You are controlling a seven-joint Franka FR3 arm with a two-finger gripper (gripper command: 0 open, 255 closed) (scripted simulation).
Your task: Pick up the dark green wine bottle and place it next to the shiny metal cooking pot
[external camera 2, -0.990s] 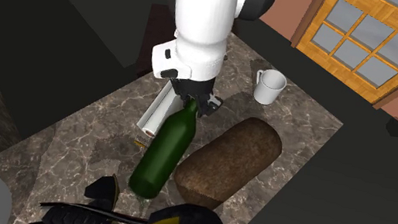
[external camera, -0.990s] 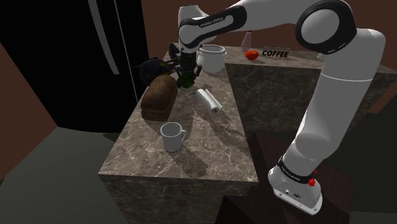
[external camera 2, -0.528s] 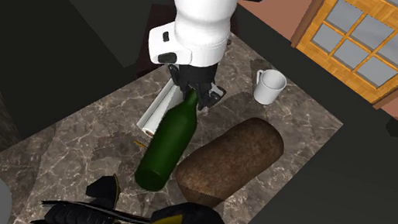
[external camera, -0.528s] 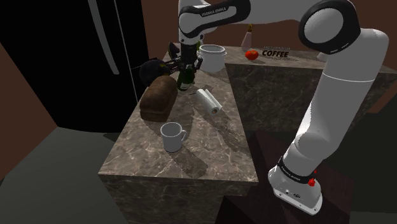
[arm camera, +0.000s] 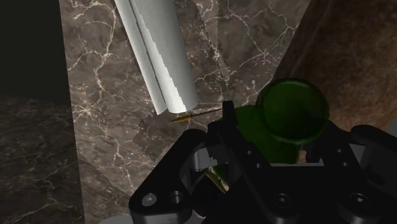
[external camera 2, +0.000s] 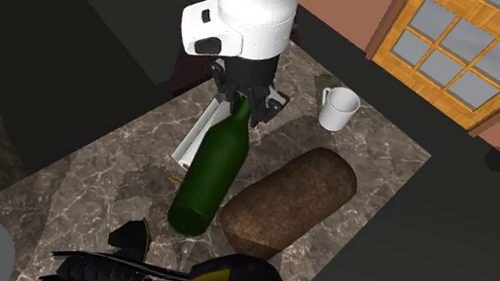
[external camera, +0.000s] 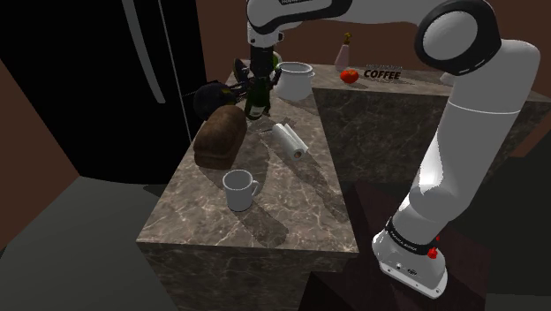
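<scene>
Black two-finger gripper jaws are clamped on the neck of the dark green wine bottle; its body extends below them.

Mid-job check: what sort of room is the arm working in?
Most likely a home kitchen. A marbled stone counter carries a loaf of bread, a white mug and a pale pot, and a COFFEE sign sits on the counter behind.

Brown walls, marbled counter, wood-framed paned window, perhaps a black fridge
</scene>
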